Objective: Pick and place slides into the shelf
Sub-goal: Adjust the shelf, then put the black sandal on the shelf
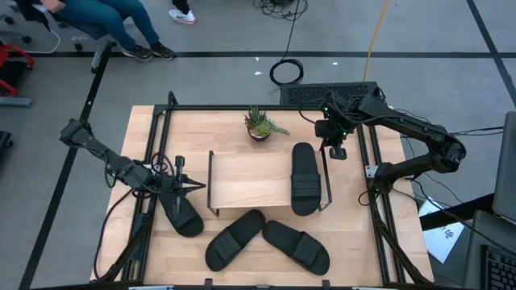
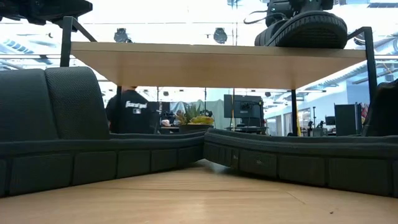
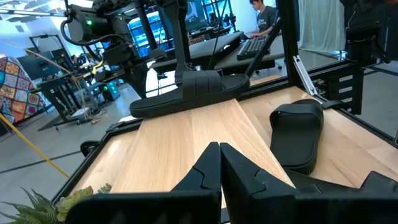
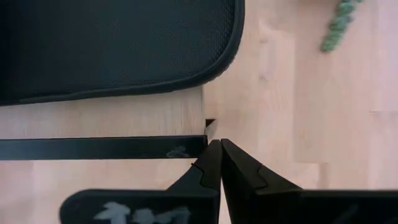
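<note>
The light wooden surface (image 1: 161,242), framed in black metal, carries everything. Near its middle stands the shelf (image 1: 246,181), a low rack with a pale wood top board on thin black end frames.

One of the four matching black foam slides (image 1: 305,177), open-toed with a wide strap, already lies along the right end of the shelf's top board. That part looks done; three remain on the surface. One slide (image 1: 185,216) lies off the shelf's left end, toward the surface's left edge. Two more, a left one (image 1: 235,239) and a right one (image 1: 297,246), lie heel to heel in a shallow V between the shelf and the near edge. So the task appears about a quarter complete.

The left claw (image 1: 179,189) hovers between the shelf's left end and the nearest slide, its fingers pressed together and holding nothing. The right claw (image 1: 336,151) hangs just off the shelf's far right corner, beside the placed slide, likewise pressed together and empty.

A small potted green plant (image 1: 260,125) sits by the far edge, behind the shelf and clear of the slides. The shelf's black end frames seem the likeliest thing to snag a slide on its way in. Beyond the surface, a seated person's legs (image 1: 113,24) show on the floor.
</note>
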`<state>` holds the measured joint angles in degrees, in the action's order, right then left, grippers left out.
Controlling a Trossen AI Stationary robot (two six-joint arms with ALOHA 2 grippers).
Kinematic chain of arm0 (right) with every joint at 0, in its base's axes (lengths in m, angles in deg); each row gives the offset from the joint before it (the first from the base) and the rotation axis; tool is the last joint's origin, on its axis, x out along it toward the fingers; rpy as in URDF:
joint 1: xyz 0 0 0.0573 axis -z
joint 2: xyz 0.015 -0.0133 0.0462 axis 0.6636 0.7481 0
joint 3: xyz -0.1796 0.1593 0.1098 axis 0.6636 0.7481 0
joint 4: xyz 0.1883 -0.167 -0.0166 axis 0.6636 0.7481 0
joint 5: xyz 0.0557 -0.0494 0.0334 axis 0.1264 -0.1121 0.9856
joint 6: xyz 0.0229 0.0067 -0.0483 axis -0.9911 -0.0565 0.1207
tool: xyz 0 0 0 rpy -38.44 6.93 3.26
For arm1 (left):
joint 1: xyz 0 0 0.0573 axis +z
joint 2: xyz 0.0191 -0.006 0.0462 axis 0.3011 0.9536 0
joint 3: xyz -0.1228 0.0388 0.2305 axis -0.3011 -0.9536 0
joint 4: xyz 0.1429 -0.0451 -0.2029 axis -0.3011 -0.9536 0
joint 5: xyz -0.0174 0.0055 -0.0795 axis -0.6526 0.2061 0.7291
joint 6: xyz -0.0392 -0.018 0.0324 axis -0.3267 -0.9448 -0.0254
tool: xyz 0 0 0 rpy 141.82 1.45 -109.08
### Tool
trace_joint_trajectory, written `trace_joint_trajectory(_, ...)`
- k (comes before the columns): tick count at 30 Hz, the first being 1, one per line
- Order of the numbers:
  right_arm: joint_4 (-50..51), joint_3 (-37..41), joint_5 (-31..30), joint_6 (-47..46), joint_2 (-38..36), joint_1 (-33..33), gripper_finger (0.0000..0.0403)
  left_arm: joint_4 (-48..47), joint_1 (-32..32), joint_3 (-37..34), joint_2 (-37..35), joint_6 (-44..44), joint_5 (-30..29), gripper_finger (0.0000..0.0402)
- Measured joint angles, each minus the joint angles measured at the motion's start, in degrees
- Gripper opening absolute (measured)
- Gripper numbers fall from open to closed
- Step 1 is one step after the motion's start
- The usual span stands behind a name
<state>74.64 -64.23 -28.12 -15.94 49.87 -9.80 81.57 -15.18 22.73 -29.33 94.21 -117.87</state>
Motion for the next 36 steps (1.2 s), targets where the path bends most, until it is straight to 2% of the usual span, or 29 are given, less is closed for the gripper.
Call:
trace_joint_trajectory(5,-0.4,0.0,0.1,-0.4,0.0,-1.6,0.0,0.0,0.0,0.0,0.0,0.0,0.0,0.0003)
trace_joint_trajectory(8,-2.7,0.0,-5.0,-3.2,-0.1,-2.0,0.0,0.0,0.0,0.0,0.0,0.0,0.0,0.0003)
trace_joint_trajectory(12,-6.0,0.0,-6.0,-3.3,-2.6,-1.8,0.0,0.0,0.0,0.0,0.0,0.0,0.0,0.0003)
trace_joint_trajectory(17,-10.4,-0.5,-5.1,-2.2,-10.3,-1.9,0.0,0.1,0.0,0.0,0.0,0.0,0.0,0.0003)
trace_joint_trajectory(21,-12.8,-0.6,0.7,-3.3,-19.3,-1.9,0.0,0.1,0.0,0.0,0.0,0.0,0.0,0.0003)
trace_joint_trajectory(25,-13.8,0.8,3.5,-8.4,-27.2,-1.9,0.0,0.0,0.0,0.0,0.0,0.2,0.0,0.0003)
trace_joint_trajectory(28,-15.0,5.1,4.0,-12.9,-32.1,-1.9,0.0,0.0,0.0,0.0,0.0,0.5,0.0,0.0003)
trace_joint_trajectory(30,-17.7,10.1,7.1,-16.3,-35.5,-1.9,0.0,0.1,0.0,0.0,0.0,0.9,0.0,0.0003)
trace_joint_trajectory(33,-27.6,19.3,11.9,-23.1,-40.9,-2.5,0.0,0.1,0.0,0.0,0.0,1.0,0.0,0.0003)
trace_joint_trajectory(36,-39.7,28.0,12.3,-28.5,-46.2,-4.8,0.0,0.1,0.0,0.0,0.0,1.0,0.0,0.0003)
